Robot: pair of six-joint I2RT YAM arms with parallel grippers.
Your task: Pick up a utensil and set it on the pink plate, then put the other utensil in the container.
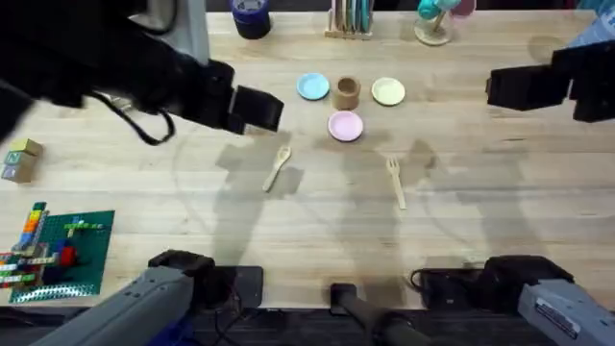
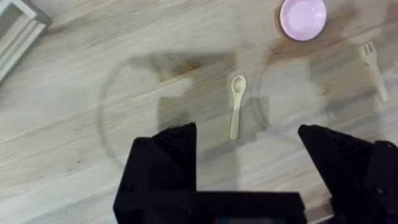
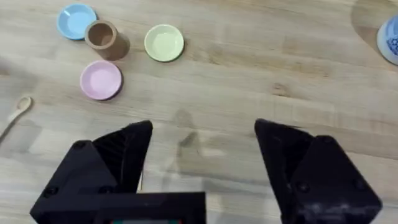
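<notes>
Two wooden utensils lie flat on the tabletop (image 1: pixel 461 192): spoon (image 1: pixel 278 167) left of fork (image 1: pixel 396 180), both just before the pink plate (image 1: pixel 346 125) and brown cup (image 1: pixel 347 91). Left gripper (image 2: pixel 249 180) and right gripper (image 3: pixel 199 168) hover, jaws wide apart, empty.
</notes>
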